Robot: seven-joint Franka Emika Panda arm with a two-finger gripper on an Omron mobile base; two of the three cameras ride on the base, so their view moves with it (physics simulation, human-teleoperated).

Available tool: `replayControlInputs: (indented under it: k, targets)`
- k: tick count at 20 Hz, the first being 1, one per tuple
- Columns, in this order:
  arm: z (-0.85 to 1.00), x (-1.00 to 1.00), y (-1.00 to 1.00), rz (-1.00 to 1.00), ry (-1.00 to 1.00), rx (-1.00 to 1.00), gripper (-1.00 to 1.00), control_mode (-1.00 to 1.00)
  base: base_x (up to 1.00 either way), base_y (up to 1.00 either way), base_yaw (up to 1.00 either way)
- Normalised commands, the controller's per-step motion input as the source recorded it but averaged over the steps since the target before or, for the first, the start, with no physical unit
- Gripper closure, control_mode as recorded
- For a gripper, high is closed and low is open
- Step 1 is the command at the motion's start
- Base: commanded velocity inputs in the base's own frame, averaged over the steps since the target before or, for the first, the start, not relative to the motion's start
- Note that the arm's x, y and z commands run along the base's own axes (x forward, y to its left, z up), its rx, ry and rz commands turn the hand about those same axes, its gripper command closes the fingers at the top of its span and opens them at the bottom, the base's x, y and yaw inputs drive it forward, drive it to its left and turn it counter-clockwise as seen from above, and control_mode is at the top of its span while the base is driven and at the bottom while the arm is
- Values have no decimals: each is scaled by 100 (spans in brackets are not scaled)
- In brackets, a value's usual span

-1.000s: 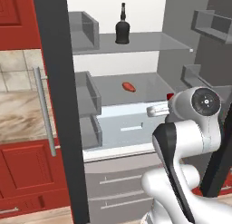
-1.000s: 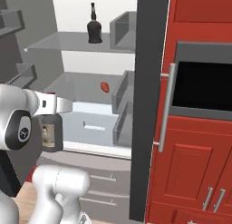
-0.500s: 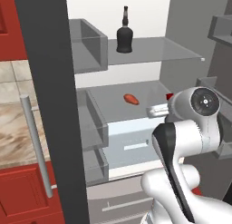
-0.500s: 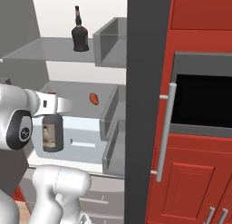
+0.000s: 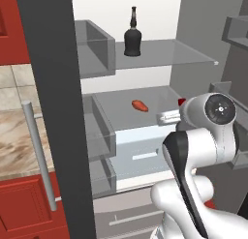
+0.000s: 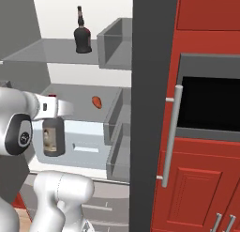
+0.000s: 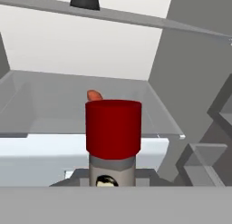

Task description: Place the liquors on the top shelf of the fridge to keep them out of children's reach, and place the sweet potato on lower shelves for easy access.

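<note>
Looking from the left base view, the fridge (image 5: 53, 88) stands open. A black bottle (image 5: 132, 38) stands upright on the top shelf (image 5: 184, 52). The sweet potato (image 5: 140, 105) lies on the lower shelf (image 5: 116, 105), above the pale blue drawer (image 5: 138, 146). The white arm (image 5: 203, 146) rises in front, and a bit of red cap (image 5: 182, 102) peeks out beside it.

From the right base view, the black bottle (image 6: 82, 36) is on the top shelf (image 6: 42, 51) next to a grey door bin (image 6: 117, 43). The sweet potato (image 6: 97, 102) rests on the lower shelf (image 6: 79, 95). The claw (image 6: 52, 109) is closed around the top of the grey bottle (image 6: 52, 137), which hangs upright under it, in front of the drawer (image 6: 84, 137). Red cabinets (image 6: 206, 179) stand to the right.

In the hand view, the red cap (image 7: 113, 126) of the grey bottle (image 7: 112, 171) sits right in the middle. The sweet potato (image 7: 94, 95) pokes out behind the cap, on the lower shelf (image 7: 59, 105). The bottom of the black bottle (image 7: 85, 0) shows on the top shelf (image 7: 149, 21).
</note>
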Motion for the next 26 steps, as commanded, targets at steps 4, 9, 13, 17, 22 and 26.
replayControlInputs:
  k: [4,9,13,17,22,26]
  targets:
    - [34,0,0,1,-21,0,100,-100,0,0,0]
    - [64,0,0,2,-24,0,100,-100,0,0,0]
    - [79,0,0,0,-17,0,100,-100,0,0,0]
    - [74,0,0,0,-5,0,100,-100,0,0,0]
    - [56,0,0,0,0,0,100,-100,0,0,0]
    - [24,10,0,0,0,0,100,-100,0,0,0]
